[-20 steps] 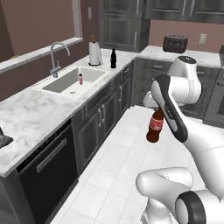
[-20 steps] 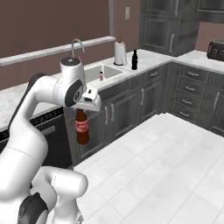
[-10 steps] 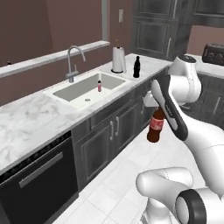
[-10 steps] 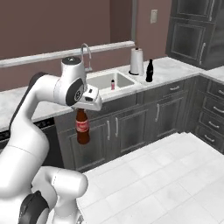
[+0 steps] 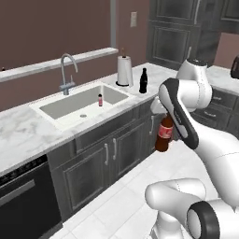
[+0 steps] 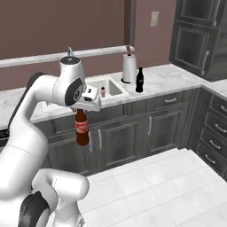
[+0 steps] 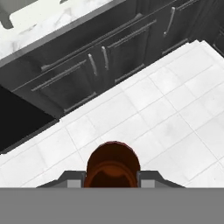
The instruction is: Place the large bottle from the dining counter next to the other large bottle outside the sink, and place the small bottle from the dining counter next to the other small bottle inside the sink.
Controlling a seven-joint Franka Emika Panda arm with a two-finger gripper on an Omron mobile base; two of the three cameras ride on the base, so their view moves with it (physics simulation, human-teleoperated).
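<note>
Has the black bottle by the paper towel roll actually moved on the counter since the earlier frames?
No. The other large bottle stands beside the paper towel roll, right of the sink, as before; only the camera moved with the base.

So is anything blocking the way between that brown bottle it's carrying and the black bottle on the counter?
Nothing visible does. The brown red-labelled bottle hangs over the floor before the cabinets; bare marble lies around the near-black bottle, with a white paper-towel roll beside it.

Large bottle (image 5: 164, 134) neck and cap hidden behind arm; gripper (image 6: 80, 108) fingertips covered by hand. Small bottle (image 5: 100, 100) label too small to tell.
</note>
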